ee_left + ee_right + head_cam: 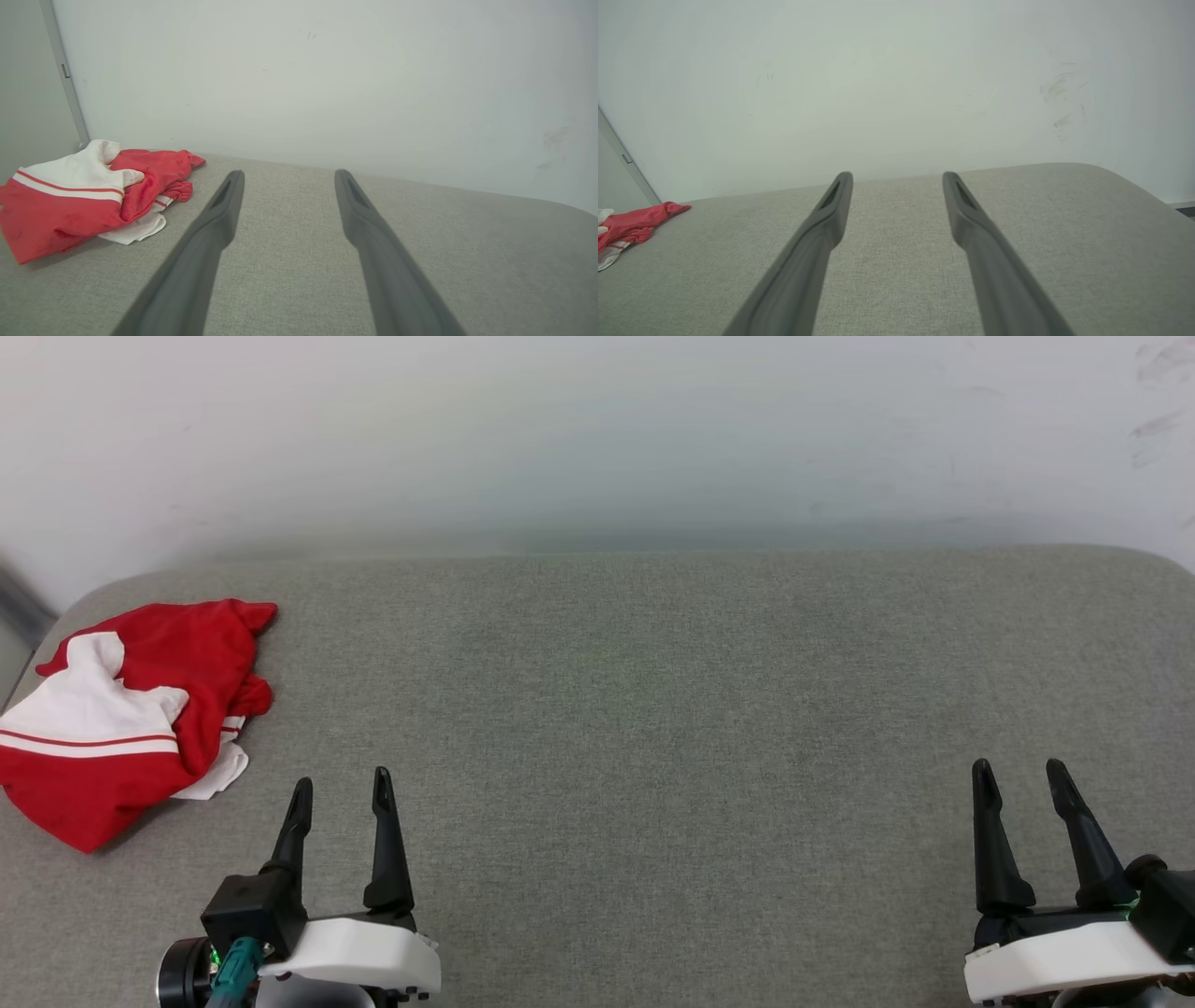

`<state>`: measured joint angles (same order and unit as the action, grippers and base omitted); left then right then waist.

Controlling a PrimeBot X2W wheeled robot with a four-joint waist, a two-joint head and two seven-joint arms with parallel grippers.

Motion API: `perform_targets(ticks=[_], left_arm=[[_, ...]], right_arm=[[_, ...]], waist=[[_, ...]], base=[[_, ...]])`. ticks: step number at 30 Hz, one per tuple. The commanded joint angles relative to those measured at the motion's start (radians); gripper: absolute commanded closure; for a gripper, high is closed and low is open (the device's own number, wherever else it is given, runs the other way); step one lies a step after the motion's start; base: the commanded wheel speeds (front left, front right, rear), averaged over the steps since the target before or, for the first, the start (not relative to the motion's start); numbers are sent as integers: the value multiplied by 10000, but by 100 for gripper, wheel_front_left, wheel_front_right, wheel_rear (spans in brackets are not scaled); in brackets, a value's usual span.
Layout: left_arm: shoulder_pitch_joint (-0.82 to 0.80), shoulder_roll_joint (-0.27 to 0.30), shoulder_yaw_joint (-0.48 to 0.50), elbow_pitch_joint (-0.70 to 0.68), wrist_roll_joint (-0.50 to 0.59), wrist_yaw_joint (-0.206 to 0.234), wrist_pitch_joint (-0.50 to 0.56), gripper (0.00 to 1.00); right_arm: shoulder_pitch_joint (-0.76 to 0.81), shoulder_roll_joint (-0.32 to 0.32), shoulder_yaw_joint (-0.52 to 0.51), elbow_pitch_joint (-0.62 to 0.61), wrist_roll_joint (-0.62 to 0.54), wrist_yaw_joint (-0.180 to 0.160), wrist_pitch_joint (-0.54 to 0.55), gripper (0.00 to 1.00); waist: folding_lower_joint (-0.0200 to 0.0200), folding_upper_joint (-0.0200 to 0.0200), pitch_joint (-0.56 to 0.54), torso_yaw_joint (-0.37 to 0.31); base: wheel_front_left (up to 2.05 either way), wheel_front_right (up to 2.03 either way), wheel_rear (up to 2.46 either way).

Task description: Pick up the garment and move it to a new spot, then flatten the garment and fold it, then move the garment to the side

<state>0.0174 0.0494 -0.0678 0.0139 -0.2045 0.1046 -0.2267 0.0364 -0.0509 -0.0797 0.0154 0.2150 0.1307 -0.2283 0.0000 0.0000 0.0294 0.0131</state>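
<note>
- Stretching across the lower two thirds of the head view is a grey fabric surface [653, 709], rounded at its far corners. Its weave looks grippy, so cloth dragged over it rather than lifted could bunch up and catch.
- Behind it, across the top of the frame, stands a pale wall [597, 429] that meets the surface's far edge. A high swing of the long fingers toward the top of the frame could strike it.
- At the left edge of the frame, at mid-height, lies the garment [131, 709]. It is a crumpled red heap with white panels and a red stripe folded over it, resting on the surface close to its left rim. No lettering or number can be seen. Because the layers overlap, a pinch might catch just one fold, and the heap could unroll or slip loose on the lift. A nudge toward the left could push it over the rim.
- At the lower left, the left gripper [341, 779] points up the frame. Its two dark fingers are spread apart and hold nothing. It sits just to the lower right of the garment without touching it. It is the nearer one, so the reach likely falls to it. Coming in too flat could plough the cloth ahead of it.
- At the lower right, the right gripper [1018, 767] likewise has its fingers spread and empty, well apart from the garment. Reaching across from there could cross the other arm's path.
</note>
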Motion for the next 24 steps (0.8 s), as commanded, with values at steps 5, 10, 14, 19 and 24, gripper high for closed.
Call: perform_targets(ticks=[5, 10, 14, 19, 24], left_arm=[[123, 15, -30, -5, 223, -151, -163, 0], [173, 17, -17, 49, 414, -204, -243, 0], [219, 16, -19, 63, 594, -201, -319, 0], [236, 16, -29, 69, 754, -179, -403, 0], [227, 16, -1, 114, 633, -215, -390, 0]], right_arm=[[76, 10, 31, -94, -312, 0, -125, 0], [142, 11, -2, -53, -430, 0, -222, 0], [181, 12, -24, 12, -474, 0, -306, 0], [235, 13, -45, 63, -619, -1, -385, 0], [241, 13, -1, 181, -321, -1, -375, 0]], waist=[[0, 0, 0, 11], [0, 0, -5, 16], [0, 0, -7, 22], [0, 0, 1, 45], [0, 0, -6, 58]], base=[[0, 0, 0], [0, 0, 0], [0, 0, 0], [0, 0, 0], [0, 0, 0]])
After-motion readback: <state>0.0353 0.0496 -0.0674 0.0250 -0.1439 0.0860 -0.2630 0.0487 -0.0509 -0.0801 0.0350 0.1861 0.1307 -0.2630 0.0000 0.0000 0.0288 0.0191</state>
